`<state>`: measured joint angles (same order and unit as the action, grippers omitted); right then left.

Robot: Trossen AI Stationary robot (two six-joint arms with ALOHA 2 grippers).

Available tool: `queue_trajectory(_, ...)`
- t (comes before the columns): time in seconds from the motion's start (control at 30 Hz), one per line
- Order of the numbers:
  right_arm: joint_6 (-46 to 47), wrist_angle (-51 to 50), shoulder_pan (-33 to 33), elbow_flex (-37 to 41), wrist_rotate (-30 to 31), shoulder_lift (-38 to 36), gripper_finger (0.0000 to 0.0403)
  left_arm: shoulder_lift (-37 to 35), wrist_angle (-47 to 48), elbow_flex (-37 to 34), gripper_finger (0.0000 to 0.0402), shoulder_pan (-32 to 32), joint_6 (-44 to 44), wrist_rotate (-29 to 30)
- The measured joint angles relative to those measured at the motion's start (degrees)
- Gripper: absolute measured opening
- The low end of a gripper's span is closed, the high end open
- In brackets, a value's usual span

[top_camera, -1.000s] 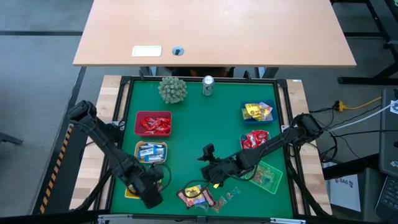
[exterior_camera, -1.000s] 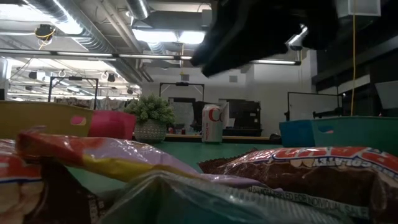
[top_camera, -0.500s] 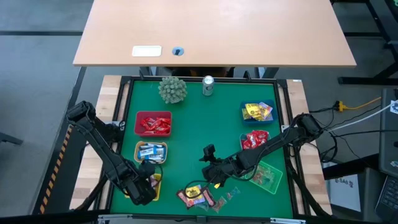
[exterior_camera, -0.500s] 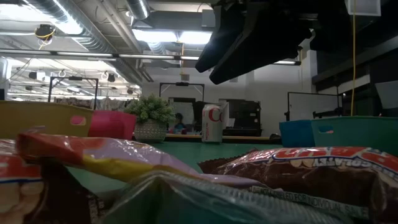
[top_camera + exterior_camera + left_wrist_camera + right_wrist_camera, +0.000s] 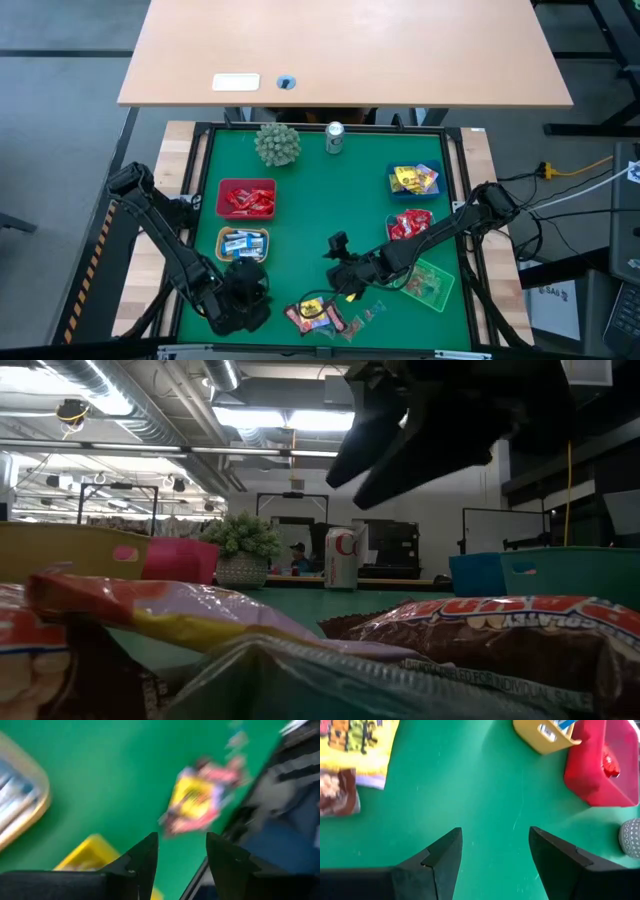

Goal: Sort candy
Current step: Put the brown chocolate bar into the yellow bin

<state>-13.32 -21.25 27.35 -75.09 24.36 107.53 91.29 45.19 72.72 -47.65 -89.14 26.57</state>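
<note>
Candy (image 5: pixel 318 316) left loose near the front edge of the green mat (image 5: pixel 310 215), a small heap of wrappers with a few scattered just beside it toward the right. Most of the rest already sorted, by the look of it: red pieces in the red basket (image 5: pixel 246 198) at left, blue-white in the tan basket (image 5: pixel 243 243) below it, yellow in the blue basket (image 5: pixel 414 179) at right, red again in another blue basket (image 5: pixel 409 224). Left gripper (image 5: pixel 243 296) above the yellow basket (image 5: pixel 86 857) at the front left, fingers parted, nothing between them. Right gripper (image 5: pixel 338 268) just behind the heap, jaws wide and empty. Potted plant (image 5: pixel 277 144) and can (image 5: pixel 334 137) at the back edge, well apart from the work. Nothing seen blocking the heap.
</note>
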Motion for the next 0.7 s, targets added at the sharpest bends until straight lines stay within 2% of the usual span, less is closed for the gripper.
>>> queue_trajectory(0.13, 0.00, -2.69, 0.00, 0.00, 0.00, 0.00, 0.0230, 0.29, -10.05, 0.01, 0.0153, 0.82, 12.49, 6.81)
queue_trajectory(0.27, 0.06, -5.39, 0.00, 0.02, 0.00, 0.00, 0.0230, 2.70, -19.33, 0.01, 0.0154, 1.96, 29.90, 9.17)
queue_trajectory(0.43, 2.84, -7.49, 0.00, 0.07, -0.38, 0.00, 0.0230, 7.42, -24.60, 0.01, 0.0154, 3.15, 43.98, 6.48)
queue_trajectory(0.7, 3.04, -11.45, 0.03, 0.07, -9.29, 0.00, 0.0230, 14.40, -25.03, 0.01, 0.0154, 3.77, 51.66, -1.36)
